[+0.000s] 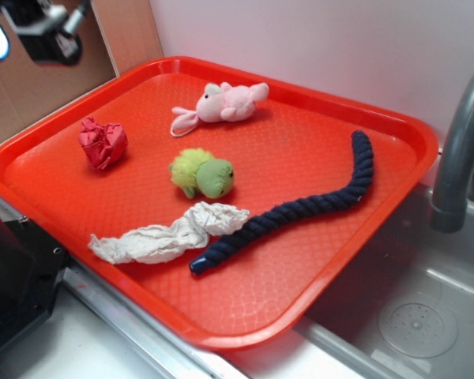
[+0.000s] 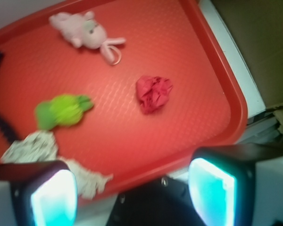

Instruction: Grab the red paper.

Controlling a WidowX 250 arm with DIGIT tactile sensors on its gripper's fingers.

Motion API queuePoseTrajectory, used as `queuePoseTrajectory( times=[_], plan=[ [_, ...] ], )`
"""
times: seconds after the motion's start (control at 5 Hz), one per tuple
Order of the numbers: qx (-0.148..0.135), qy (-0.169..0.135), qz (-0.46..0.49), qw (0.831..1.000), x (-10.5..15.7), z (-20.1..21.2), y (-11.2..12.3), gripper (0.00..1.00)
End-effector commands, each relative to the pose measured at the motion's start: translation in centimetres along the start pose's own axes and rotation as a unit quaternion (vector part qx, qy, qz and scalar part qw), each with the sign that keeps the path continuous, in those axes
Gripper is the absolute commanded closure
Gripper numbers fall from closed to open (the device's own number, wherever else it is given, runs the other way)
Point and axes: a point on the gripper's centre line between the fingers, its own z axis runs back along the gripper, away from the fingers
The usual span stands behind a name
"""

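The red paper point(image 1: 103, 143) is a small crumpled crimson wad lying on the left part of the orange-red tray point(image 1: 355, 260). In the wrist view the red paper point(image 2: 153, 93) sits right of centre, well beyond my gripper point(image 2: 132, 197). My gripper point(image 1: 24, 31) hangs high at the top left of the exterior view, above and behind the tray's left corner. Its two glowing pads point(image 2: 54, 200) stand wide apart with nothing between them.
On the tray lie a pink plush point(image 1: 221, 104), a green plush point(image 1: 204, 174), a white tissue wad point(image 1: 170, 234) and a dark blue rope point(image 1: 300, 207). A grey faucet point(image 1: 462, 150) and sink point(image 1: 411, 316) are at right. A black block point(image 1: 16, 276) stands at front left.
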Motion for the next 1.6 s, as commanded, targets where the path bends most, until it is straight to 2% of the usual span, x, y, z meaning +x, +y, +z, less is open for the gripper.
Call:
queuePoseTrajectory(
  times=[0.0, 0.2, 0.4, 0.8, 1.0, 1.2, 1.4],
  plan=[
    [0.039, -0.050, 0.071, 0.995, 2.2, -5.3, 1.9, 0.00],
    [0.050, -0.041, 0.085, 0.994, 3.0, -8.1, 2.4, 0.00],
    [0.056, -0.049, 0.094, 0.993, 4.1, -10.7, 2.7, 0.00],
    [0.053, -0.033, 0.086, 0.994, 5.4, -13.5, 2.7, 0.00],
    [0.068, -0.033, 0.089, 0.993, 5.5, -14.2, 2.9, 0.25],
    [0.069, -0.035, 0.094, 0.993, 5.3, -14.2, 2.9, 1.00],
    [0.071, -0.037, 0.094, 0.992, 5.3, -14.1, 2.8, 1.00]
  ],
)
